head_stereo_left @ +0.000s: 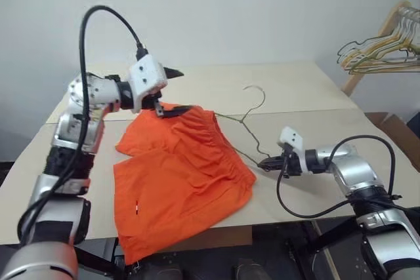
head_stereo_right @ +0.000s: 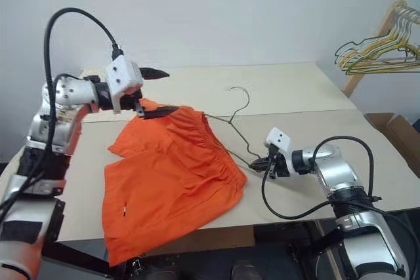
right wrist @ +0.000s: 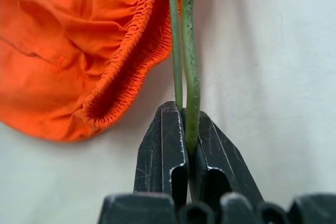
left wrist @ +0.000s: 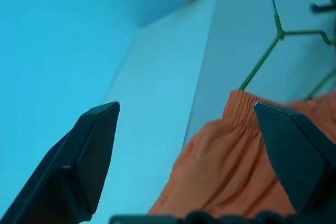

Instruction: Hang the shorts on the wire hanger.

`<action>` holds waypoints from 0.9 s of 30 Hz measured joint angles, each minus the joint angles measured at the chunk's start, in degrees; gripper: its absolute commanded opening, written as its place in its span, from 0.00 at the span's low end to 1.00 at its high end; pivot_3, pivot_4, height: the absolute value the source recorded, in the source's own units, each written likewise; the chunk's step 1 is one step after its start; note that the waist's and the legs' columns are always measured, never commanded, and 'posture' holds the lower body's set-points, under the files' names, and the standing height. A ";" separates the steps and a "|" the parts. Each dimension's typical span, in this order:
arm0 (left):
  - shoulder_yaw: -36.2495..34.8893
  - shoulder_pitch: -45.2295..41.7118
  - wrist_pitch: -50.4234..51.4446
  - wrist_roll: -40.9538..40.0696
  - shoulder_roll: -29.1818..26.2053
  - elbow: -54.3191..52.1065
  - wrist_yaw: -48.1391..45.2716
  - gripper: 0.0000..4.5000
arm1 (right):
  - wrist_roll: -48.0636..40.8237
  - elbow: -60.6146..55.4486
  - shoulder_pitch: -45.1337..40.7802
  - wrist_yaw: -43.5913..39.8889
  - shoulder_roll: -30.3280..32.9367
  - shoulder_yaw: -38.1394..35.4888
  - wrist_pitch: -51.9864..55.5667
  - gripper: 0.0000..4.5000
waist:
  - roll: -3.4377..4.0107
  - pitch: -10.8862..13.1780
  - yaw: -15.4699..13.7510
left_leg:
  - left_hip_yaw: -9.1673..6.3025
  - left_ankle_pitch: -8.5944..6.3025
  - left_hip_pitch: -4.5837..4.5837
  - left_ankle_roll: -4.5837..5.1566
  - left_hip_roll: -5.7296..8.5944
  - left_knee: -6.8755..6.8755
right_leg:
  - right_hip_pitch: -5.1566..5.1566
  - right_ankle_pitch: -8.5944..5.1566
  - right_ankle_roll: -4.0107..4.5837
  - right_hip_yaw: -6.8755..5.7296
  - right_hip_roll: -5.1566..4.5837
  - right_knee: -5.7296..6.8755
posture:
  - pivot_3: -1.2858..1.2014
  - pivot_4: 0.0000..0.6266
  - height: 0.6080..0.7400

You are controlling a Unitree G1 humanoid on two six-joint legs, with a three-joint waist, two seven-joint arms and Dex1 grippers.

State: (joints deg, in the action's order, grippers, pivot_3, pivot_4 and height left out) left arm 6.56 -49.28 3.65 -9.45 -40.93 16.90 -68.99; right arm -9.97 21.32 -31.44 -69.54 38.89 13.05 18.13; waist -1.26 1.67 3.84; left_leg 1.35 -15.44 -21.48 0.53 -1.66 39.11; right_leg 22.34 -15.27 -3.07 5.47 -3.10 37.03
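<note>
Our right tool (right wrist: 185, 129) is clamped on the wire hanger's (head_stereo_left: 246, 137) corner, its long bar running leftward into the shorts (head_stereo_left: 180, 175). Our left tool (head_stereo_left: 172, 91), gaping and empty, hovers nearer, just above their waistband.

Bright orange shorts (head_stereo_left: 184, 181), dull green-grey wire hanger (head_stereo_left: 252, 106), beige table (head_stereo_left: 308, 90).

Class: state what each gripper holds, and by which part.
Right gripper: the wire hanger, pinched at its outer corner. Left gripper: open, holding nothing.

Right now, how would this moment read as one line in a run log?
right pincer: shut on wire hanger | left pincer: open above shorts | shorts: on table
</note>
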 measured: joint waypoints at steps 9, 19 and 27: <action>3.40 -5.24 -2.45 -0.03 1.00 12.29 -16.79 0.99 | 2.24 -6.15 0.25 0.93 -1.07 0.45 -0.63 0.00 | -0.01 0.00 0.38 | -0.07 0.00 -0.21 0.00 0.00 0.07 | 0.09 0.00 -0.01 -0.03 -0.01 -0.01 | 0.49 0.00 1.00; 7.08 -8.91 -2.20 0.82 2.00 18.21 -23.10 0.65 | 3.96 -11.15 0.23 1.07 -1.28 2.37 1.61 0.00 | -0.01 0.00 0.87 | -0.11 0.00 -0.28 0.01 0.00 0.08 | 0.15 -0.01 -0.02 -0.04 -0.01 0.01 | 0.49 0.00 1.00; 11.76 -9.58 -3.30 2.66 1.22 21.40 -23.32 0.07 | 4.26 -13.61 0.05 1.03 -1.42 3.00 3.63 0.00 | -0.01 0.00 1.85 | -0.15 0.00 -0.32 0.01 0.00 0.08 | 0.19 -0.01 -0.02 -0.06 -0.01 0.02 | 0.48 0.00 1.00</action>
State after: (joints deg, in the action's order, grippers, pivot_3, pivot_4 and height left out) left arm 18.33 -58.87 0.35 -6.79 -39.71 38.30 -92.31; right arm -5.71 7.71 -31.39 -68.51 37.47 16.06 21.76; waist -1.26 1.67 5.69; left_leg 1.20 -15.45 -21.81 0.54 -1.66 39.19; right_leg 22.52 -15.28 -3.10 5.41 -3.11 37.05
